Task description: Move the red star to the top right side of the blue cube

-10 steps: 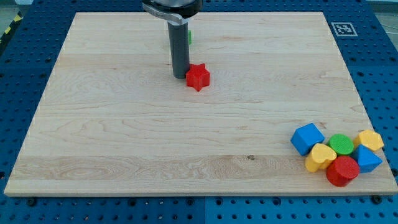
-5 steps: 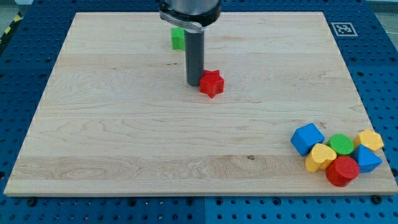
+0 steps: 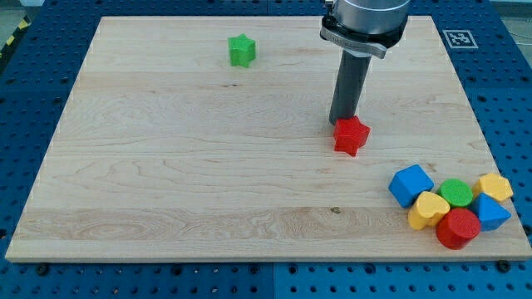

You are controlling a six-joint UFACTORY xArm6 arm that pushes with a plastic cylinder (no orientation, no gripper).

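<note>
The red star (image 3: 352,135) lies on the wooden board, right of centre. My tip (image 3: 341,123) touches the star's upper left edge, with the dark rod rising above it. The blue cube (image 3: 411,184) sits near the board's lower right, below and to the right of the star. The star is roughly one and a half block widths up and to the left of the cube.
A green star (image 3: 242,51) lies near the view's top left of centre. Beside the blue cube cluster a yellow heart (image 3: 428,209), green cylinder (image 3: 455,193), red cylinder (image 3: 457,228), a second blue block (image 3: 492,213) and a yellow block (image 3: 496,187). The board's right edge (image 3: 490,141) is close.
My tip has pushed the red star rightward and slightly down across the board, toward the blue cube. The green star, earlier hidden behind the rod, is now uncovered.
</note>
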